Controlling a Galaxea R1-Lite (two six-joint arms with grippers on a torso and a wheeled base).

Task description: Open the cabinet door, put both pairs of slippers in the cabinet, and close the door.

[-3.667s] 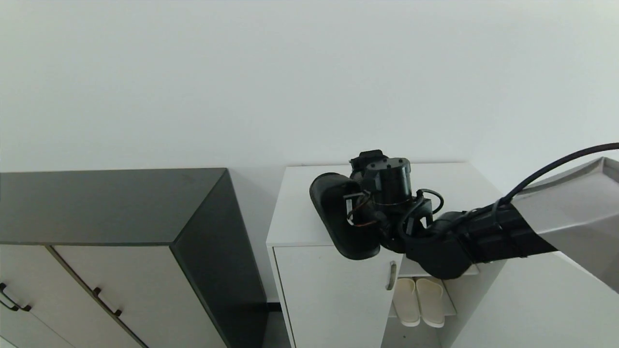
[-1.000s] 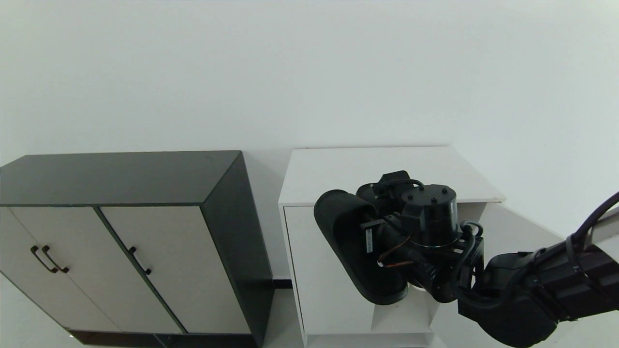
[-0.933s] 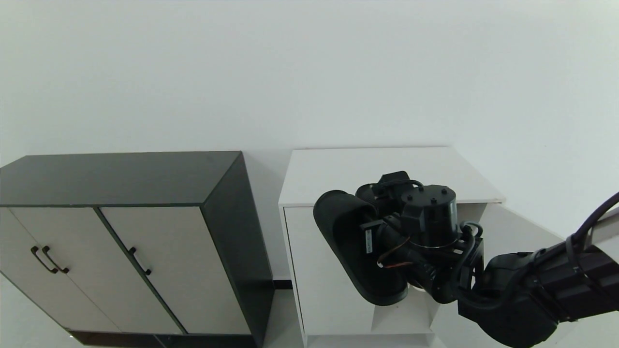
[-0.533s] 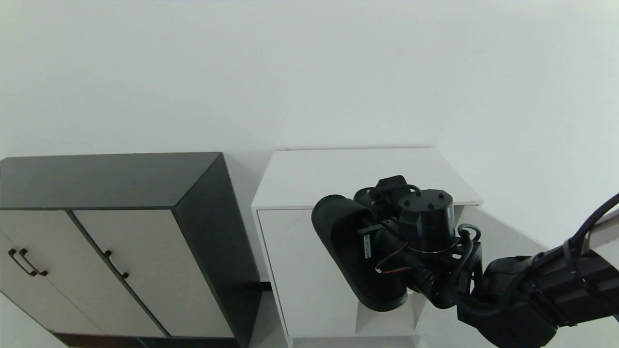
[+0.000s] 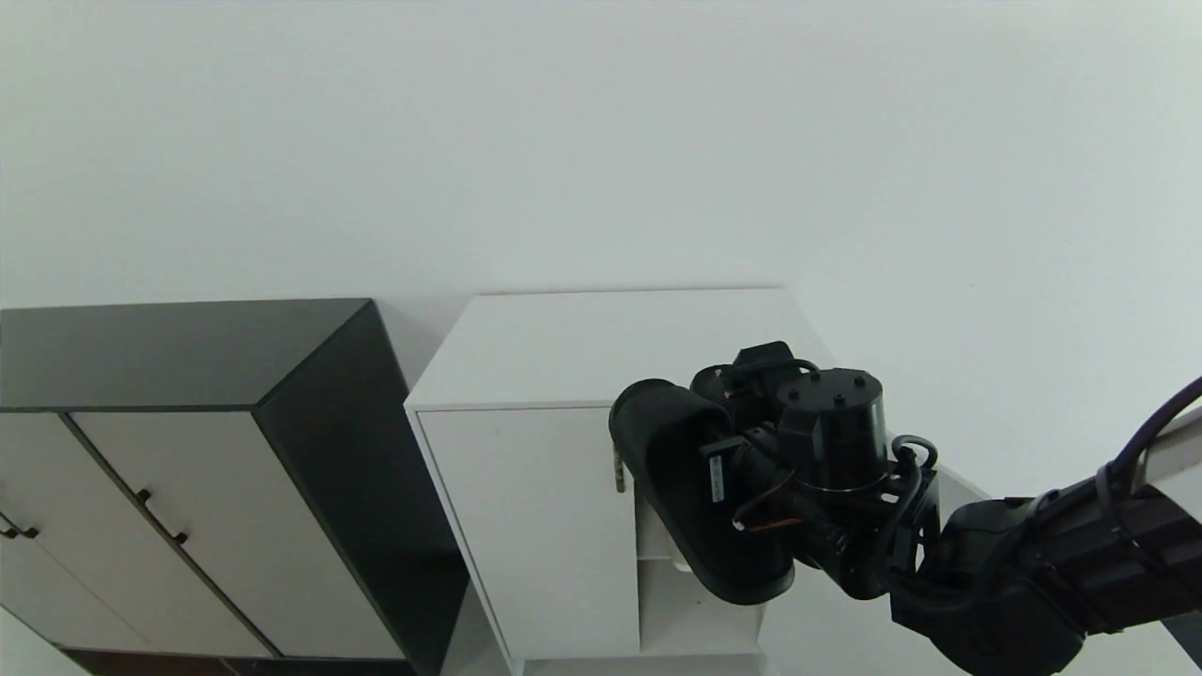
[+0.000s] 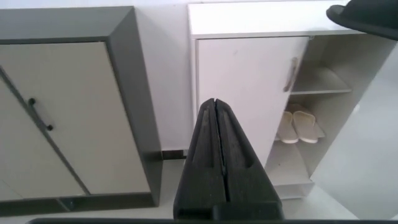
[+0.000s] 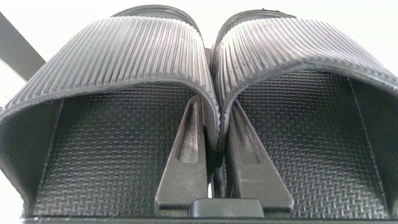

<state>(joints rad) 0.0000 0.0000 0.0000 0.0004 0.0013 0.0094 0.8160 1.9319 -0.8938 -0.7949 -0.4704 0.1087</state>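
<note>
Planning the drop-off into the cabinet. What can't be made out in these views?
Head view: the cabinet's inside, hidden behind the black slippers and right arm.
Right wrist view: everything ahead, blocked by the slippers in the right gripper.
Left wrist view: the closed door's lower part, behind the left gripper.

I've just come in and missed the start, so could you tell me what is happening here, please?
The right pincer is shut on a pair of black slippers, held up in front of the white cabinet. The cabinet's right side is open, and a pair of white slippers already lies inside it. The left pincer is shut and empty, out in front of the cabinet. The black pair is not yet inside, and the cabinet is not yet closed.
</note>
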